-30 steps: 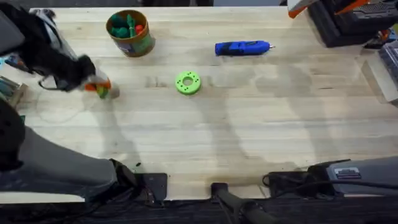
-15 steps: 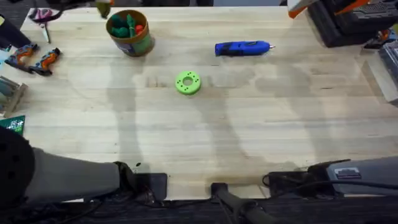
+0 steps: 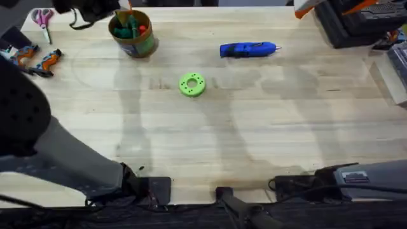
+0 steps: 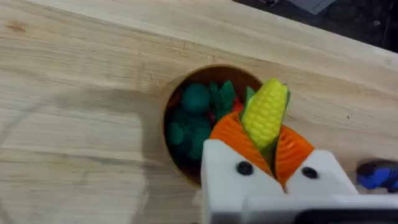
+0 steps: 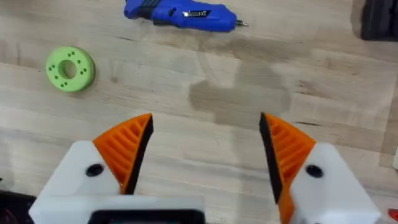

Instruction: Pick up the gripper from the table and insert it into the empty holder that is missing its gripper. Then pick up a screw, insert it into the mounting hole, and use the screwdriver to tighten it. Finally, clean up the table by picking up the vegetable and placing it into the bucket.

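My left gripper is shut on the vegetable, a yellow corn cob with green husk, pinched between its orange pads. It hangs just over the rim of the bucket, which holds several green and red toy vegetables. From overhead the left gripper sits at the far left over the bucket. The blue screwdriver lies at the back centre, also in the right wrist view. My right gripper is open over bare wood with nothing between its orange pads. The loose gripper tip, the empty holder and the screw are out of view.
A green ring-shaped disc lies mid-table, seen too by the right wrist. Orange-handled pliers and scissors lie at the far left. Black equipment fills the back right corner.
The left arm lifted the vegetable from the table's left side and carried it back and to the right, to above the bucket. The right arm has not moved.
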`<state>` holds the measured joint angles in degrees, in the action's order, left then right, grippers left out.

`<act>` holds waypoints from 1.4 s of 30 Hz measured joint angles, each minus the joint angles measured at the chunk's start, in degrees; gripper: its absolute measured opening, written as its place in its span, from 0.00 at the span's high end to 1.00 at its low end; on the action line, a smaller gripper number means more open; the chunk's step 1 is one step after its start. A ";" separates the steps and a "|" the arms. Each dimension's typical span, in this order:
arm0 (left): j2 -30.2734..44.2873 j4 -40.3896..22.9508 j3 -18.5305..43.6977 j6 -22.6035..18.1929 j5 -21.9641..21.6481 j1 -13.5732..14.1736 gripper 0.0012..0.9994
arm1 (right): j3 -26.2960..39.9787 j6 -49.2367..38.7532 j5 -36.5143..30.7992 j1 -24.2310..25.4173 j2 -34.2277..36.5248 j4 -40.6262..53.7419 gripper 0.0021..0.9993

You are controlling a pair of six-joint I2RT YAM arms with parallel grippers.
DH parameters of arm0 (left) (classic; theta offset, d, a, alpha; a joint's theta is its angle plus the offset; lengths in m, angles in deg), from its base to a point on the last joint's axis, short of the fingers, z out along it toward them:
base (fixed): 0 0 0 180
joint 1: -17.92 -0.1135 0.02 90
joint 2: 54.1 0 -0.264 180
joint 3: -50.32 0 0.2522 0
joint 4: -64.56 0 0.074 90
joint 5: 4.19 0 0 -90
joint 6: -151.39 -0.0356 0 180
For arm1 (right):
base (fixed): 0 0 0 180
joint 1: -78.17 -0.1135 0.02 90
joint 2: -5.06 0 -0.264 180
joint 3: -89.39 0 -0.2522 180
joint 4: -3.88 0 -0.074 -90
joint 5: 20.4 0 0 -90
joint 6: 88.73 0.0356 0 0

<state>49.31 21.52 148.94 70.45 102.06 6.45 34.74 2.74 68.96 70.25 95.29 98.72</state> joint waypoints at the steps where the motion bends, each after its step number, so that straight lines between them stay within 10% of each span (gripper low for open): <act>1: 0.76 0.56 0.00 0.29 0.02 0.14 0.97 | 0.00 0.00 0.01 0.00 0.00 0.00 0.01; 8: 4.31 1.22 0.00 1.09 0.04 1.73 0.97 | 0.00 0.00 -0.01 0.00 0.00 0.00 0.01; 15: 4.54 1.42 0.00 1.70 0.24 2.38 0.39 | 0.00 0.00 -0.01 0.00 0.00 0.17 0.01; 25: 2.97 -4.62 0.00 1.54 0.24 2.33 0.28 | 0.00 0.00 -0.01 0.00 0.00 0.79 0.01; 42: -33.58 -34.73 0.09 -12.88 -4.30 2.33 0.01 | 0.00 0.00 -0.01 0.00 0.00 1.41 0.01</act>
<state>15.72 -13.20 149.03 57.58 97.76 8.77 34.74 2.74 68.95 70.25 95.29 100.13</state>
